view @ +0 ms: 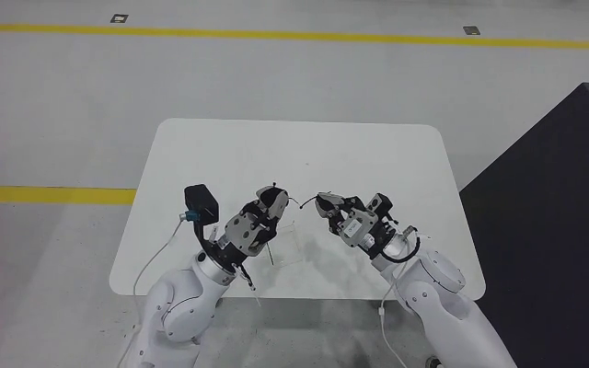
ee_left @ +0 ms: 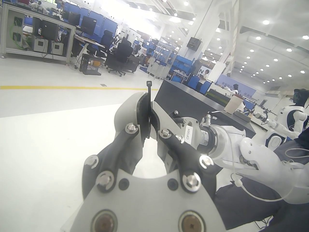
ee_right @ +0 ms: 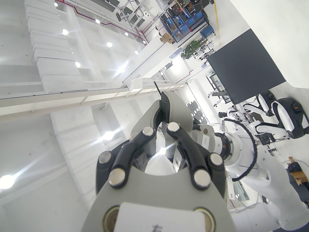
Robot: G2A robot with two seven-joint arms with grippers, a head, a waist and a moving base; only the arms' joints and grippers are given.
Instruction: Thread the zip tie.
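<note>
A black zip tie is held at both ends above the white table (view: 368, 156). My left gripper (ee_left: 148, 102) is shut on it, and the square locking head (ee_left: 149, 83) sticks out just past the fingertips. My right gripper (ee_right: 163, 100) is shut on the other end, with the pointed tail tip (ee_right: 156, 86) poking out beyond its pads. From above, the left gripper (view: 273, 195) and right gripper (view: 322, 202) face each other a short gap apart over the table's middle front. A thin dark strand (view: 299, 200) runs between them.
The table's far half is bare white surface. A dark panel (view: 543, 184) stands off the table's right side. The right arm's wrist (ee_left: 205, 136) sits close behind the right gripper's fingers. A yellow floor line (view: 64, 195) lies to the left.
</note>
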